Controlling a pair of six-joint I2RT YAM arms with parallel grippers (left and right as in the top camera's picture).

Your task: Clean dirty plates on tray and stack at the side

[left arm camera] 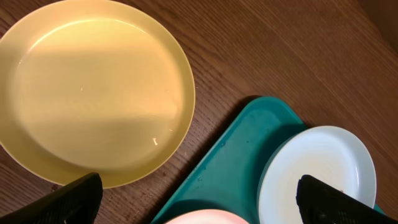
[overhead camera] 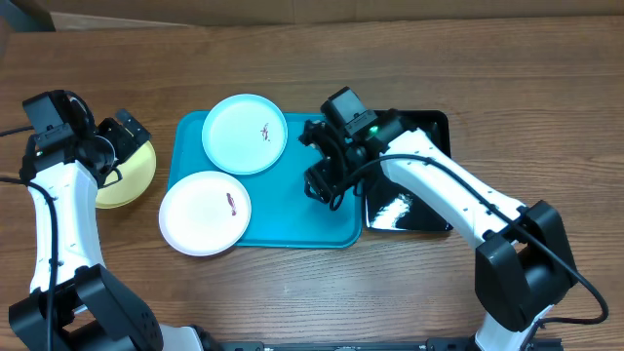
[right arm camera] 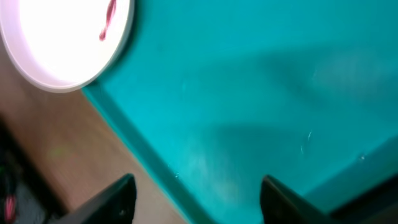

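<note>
Currently right gripper (right arm camera: 198, 190) fingers apart, empty over bare tray (right arm camera: 261, 93); white plate (right arm camera: 56, 43) ahead past one fingertip, probably best taken low at its rim; left gripper (left arm camera: 199, 205) spread wide, yellow plate (left arm camera: 93, 87) ahead.

No words, numbers, labels or signs can be read on anything in these pictures.
</note>
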